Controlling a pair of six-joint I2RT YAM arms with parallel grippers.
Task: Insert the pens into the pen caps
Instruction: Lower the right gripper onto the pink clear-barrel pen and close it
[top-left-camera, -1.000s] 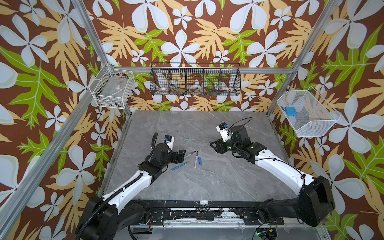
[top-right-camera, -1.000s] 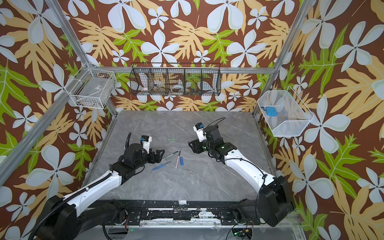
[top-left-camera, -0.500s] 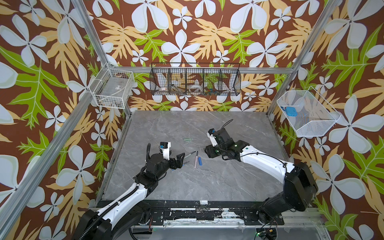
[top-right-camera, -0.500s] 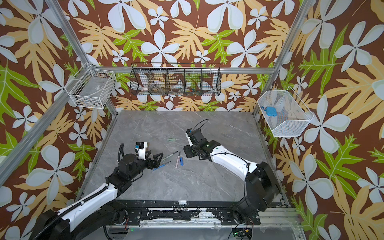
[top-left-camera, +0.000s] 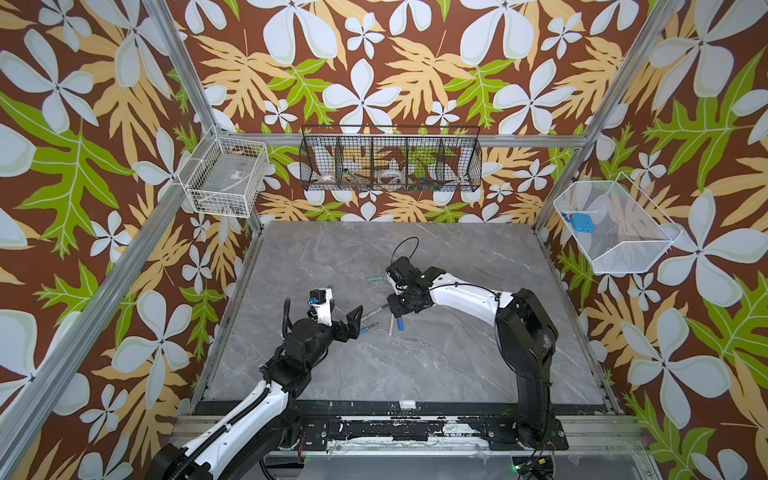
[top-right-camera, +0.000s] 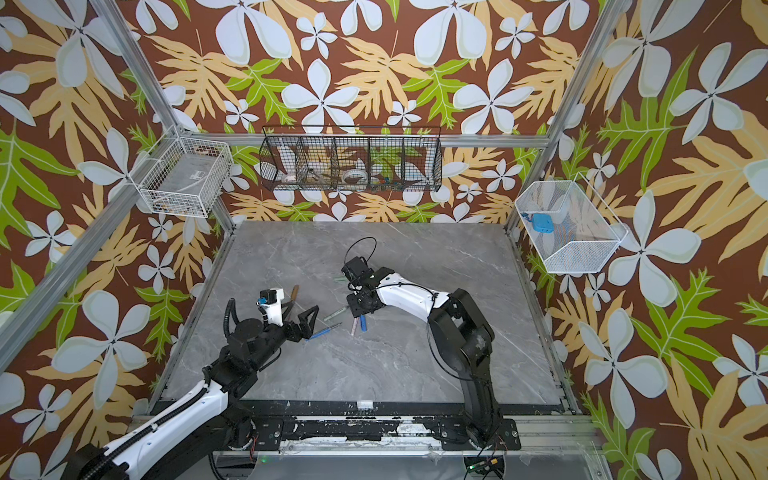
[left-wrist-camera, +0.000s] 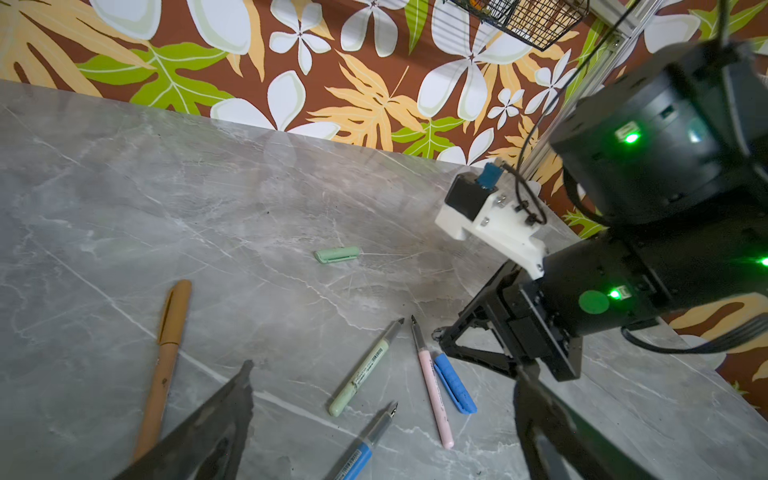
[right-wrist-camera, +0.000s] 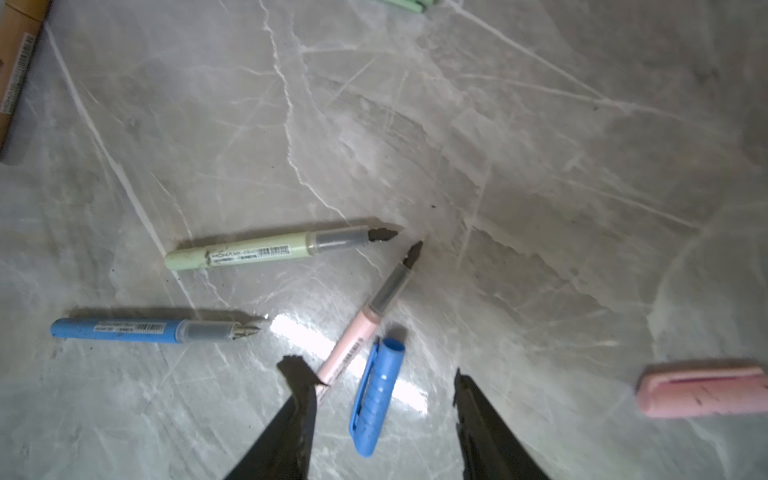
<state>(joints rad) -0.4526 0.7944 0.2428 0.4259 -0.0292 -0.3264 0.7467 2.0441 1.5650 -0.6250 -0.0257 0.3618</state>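
Observation:
Three uncapped pens lie mid-table: the green pen (right-wrist-camera: 266, 249), blue pen (right-wrist-camera: 137, 330) and pink pen (right-wrist-camera: 370, 316). The blue cap (right-wrist-camera: 376, 395) lies beside the pink pen, between the fingers of my open right gripper (right-wrist-camera: 374, 370), which hangs low over it without touching. The pink cap (right-wrist-camera: 702, 392) lies off to one side, and the green cap (top-left-camera: 376, 279) farther back. A brown pen (left-wrist-camera: 166, 361) seems to wear its cap. My left gripper (top-left-camera: 345, 320) stands wide open and empty just left of the blue pen (top-left-camera: 368, 328).
A black wire basket (top-left-camera: 390, 162) hangs on the back wall. A white wire basket (top-left-camera: 224, 178) sits at the left corner and another (top-left-camera: 615, 228) on the right wall. Aluminium frame posts edge the grey marble table (top-left-camera: 415, 365).
My right gripper has swung left and down onto the pen cluster, its jaws narrowing around the blue cap. The left arm has drawn back toward the front, jaws slightly wider.

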